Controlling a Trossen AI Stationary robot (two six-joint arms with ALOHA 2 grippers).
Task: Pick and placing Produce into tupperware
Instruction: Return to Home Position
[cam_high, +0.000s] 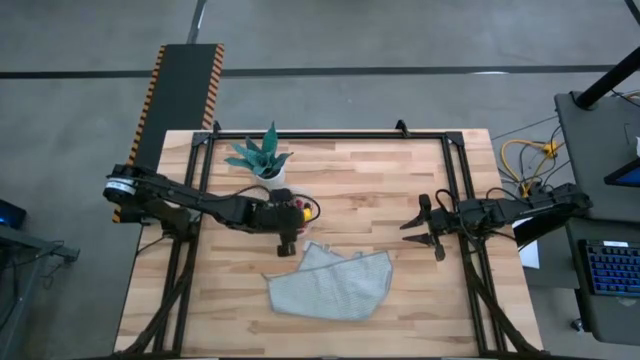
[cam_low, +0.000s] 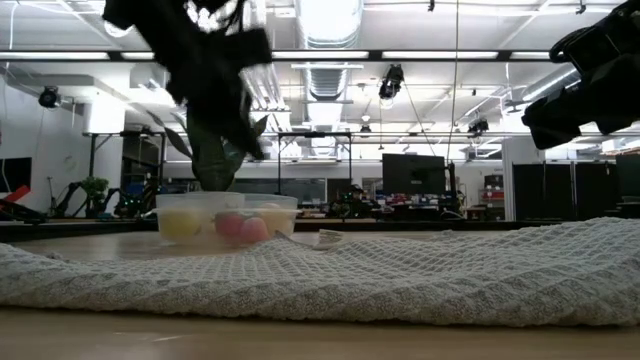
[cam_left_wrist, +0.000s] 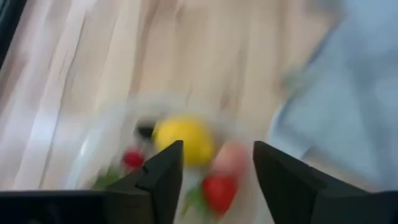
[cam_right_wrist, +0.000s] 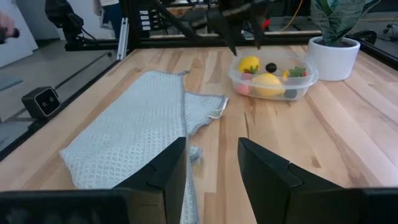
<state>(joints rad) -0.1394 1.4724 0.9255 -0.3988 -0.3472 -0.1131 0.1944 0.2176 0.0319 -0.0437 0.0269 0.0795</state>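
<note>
A grey waffle cloth (cam_high: 330, 283) lies rumpled on the counter (cam_high: 380, 170), lower centre of the high view. Just above it, left of centre, the left gripper (cam_high: 287, 245) hangs over the tupperware (cam_right_wrist: 308, 84), its fingers half open and empty. The produce sits inside: a yellow lemon (cam_right_wrist: 267, 83), red berries (cam_left_wrist: 219, 186) and a dark berry (cam_right_wrist: 271, 67). At centre right, the right gripper (cam_high: 405, 234) hovers partly open and empty. A potted plant (cam_high: 262, 157) stands upper centre-left.

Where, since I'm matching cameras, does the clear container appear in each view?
High view: tupperware mid-table, between plant and cloth.
Low view: tupperware left of centre, beyond cloth.
Left wrist: tupperware blurred, around the produce.
Right wrist: tupperware under the left end effector.
Shared landmark: the cloth.
</note>
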